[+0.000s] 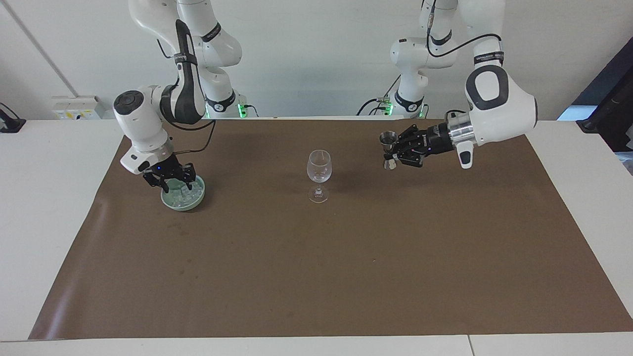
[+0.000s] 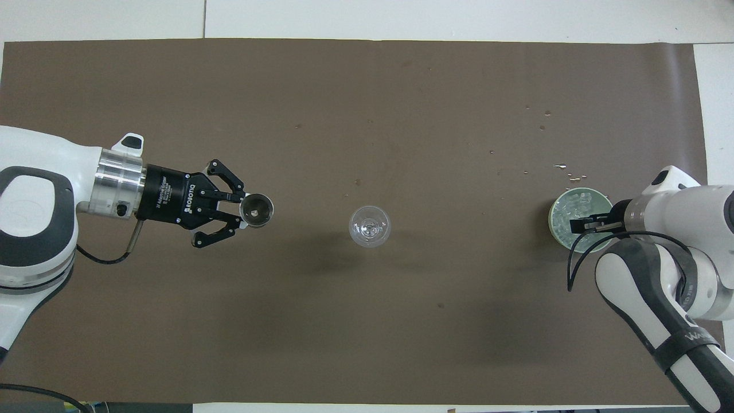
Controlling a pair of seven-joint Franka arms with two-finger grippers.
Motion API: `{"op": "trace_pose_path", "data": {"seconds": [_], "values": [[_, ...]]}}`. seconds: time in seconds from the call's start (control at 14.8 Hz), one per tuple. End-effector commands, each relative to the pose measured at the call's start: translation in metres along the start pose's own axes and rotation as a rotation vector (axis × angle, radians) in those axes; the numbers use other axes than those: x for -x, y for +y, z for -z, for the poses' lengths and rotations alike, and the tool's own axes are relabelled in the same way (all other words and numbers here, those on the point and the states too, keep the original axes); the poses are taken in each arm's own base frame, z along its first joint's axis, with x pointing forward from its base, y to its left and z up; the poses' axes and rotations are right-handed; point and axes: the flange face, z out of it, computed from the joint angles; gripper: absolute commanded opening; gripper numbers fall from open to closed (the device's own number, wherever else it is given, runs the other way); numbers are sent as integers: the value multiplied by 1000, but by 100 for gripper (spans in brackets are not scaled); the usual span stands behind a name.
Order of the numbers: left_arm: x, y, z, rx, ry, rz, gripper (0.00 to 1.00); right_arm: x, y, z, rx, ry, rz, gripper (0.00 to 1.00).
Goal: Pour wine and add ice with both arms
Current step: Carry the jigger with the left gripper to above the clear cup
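Ice (image 1: 184,194) (image 2: 575,219): lying heaped as clear cubes in green bowl (image 1: 187,206) (image 2: 553,222), toward right arm's end of table.

Surface/room: brown mat (image 1: 316,272) (image 2: 367,103) covering most of white table (image 1: 49,198). Plain white wall (image 1: 316,59) rising at robots' end, w/ socket box (image 1: 76,106) low on it. Small wet specks (image 2: 559,167) dotting mat just farther from robots than bowl.

Containers: stemmed glass (image 1: 319,170) (image 2: 370,225) standing upright mid-mat, well apart from bowl. Metal jigger (image 1: 388,148) (image 2: 256,209) hanging roughly upright over mat, between glass and left arm's end, not touching glass.

Grippers: left gripper (image 1: 395,151) (image 2: 243,210) reaching in sideways, clamping tight on jigger. Right gripper (image 1: 176,186) pointing down into bowl, fingers apart, tips dipping among cubes.

Hard to make out: can't tell whether any cube is being pinched. In overhead view, right gripper (image 2: 586,223) mostly covered by own wrist, only dark tip poking over bowl. Jigger contents unreadable; same for glass. Both arms running out of frame at edges.
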Motion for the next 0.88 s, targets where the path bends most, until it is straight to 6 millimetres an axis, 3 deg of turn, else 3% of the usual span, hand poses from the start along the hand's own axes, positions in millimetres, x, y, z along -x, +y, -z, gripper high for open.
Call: {"op": "trace_pose_path", "data": {"seconds": [0.0, 0.34, 0.41, 0.54, 0.81], "values": [[28, -2, -28, -1, 105, 20, 0, 6, 0, -3, 0, 18, 18, 73], [65, 9, -74, 75, 221, 84, 0, 10, -3, -7, -3, 12, 24, 67], [71, 12, -79, 82, 264, 90, 0, 9, -9, -7, -4, 11, 36, 58], [75, 16, -80, 87, 319, 105, 0, 10, -14, -8, -5, 9, 45, 58], [91, 15, -100, 78, 427, 106, 0, 10, -14, -8, -5, 9, 45, 56]]}}
